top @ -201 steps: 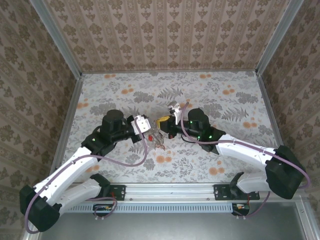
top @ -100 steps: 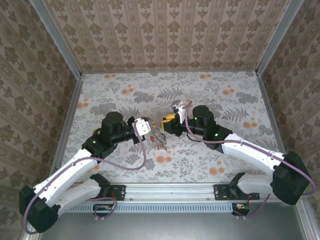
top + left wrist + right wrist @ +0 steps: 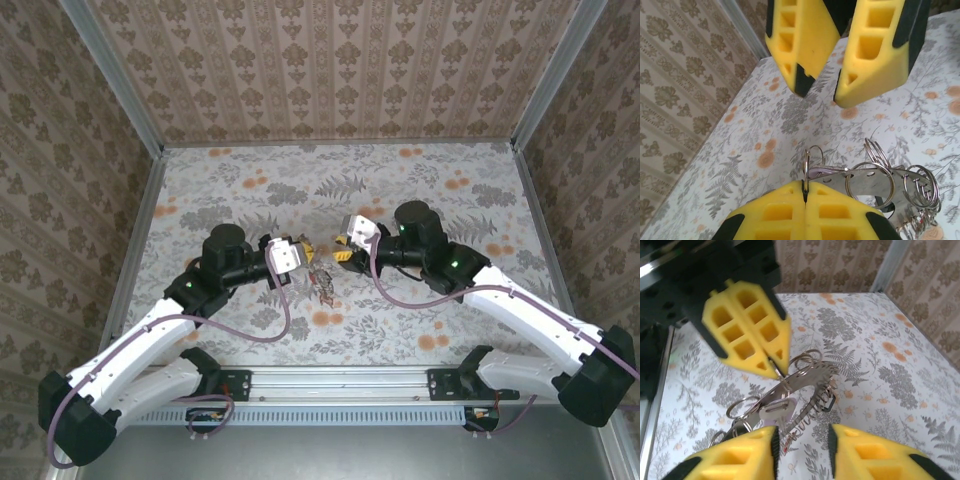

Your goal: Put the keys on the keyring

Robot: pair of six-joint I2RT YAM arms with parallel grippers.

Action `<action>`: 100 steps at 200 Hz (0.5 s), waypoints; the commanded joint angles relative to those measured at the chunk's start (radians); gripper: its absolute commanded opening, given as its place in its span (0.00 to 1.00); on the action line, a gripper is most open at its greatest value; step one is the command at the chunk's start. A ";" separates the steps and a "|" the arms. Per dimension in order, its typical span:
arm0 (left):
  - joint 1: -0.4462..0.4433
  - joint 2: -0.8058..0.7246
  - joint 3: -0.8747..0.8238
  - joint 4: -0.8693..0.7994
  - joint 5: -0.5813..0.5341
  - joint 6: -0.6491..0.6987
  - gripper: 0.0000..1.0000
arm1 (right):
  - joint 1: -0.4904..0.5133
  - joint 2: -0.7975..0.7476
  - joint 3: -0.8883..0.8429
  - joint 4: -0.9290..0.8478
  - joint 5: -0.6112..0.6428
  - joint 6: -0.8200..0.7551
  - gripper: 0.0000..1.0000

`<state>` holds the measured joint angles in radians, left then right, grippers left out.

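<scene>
Left wrist view: left gripper [image 3: 805, 192] pinches keyring [image 3: 900, 175], lower centre; right gripper [image 3: 822, 97], jaws parted above, should probably close squarely.

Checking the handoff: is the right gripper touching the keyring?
Apart. Left wrist view shows table between the right gripper, jaws open, and the keyring pinched by the left gripper.
</scene>
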<state>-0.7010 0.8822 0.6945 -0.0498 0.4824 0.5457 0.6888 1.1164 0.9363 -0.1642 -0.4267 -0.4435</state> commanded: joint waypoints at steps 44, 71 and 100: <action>-0.012 0.041 0.058 0.060 0.182 -0.049 0.00 | 0.018 0.001 0.082 -0.120 -0.082 -0.277 0.27; -0.013 0.057 0.063 0.074 0.200 -0.065 0.00 | 0.033 0.017 0.100 -0.153 -0.076 -0.297 0.28; -0.015 0.066 0.064 0.089 0.213 -0.077 0.00 | 0.051 0.032 0.105 -0.159 -0.047 -0.296 0.31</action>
<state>-0.7074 0.9470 0.7139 -0.0326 0.6369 0.4984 0.7250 1.1320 1.0115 -0.2790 -0.4793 -0.7067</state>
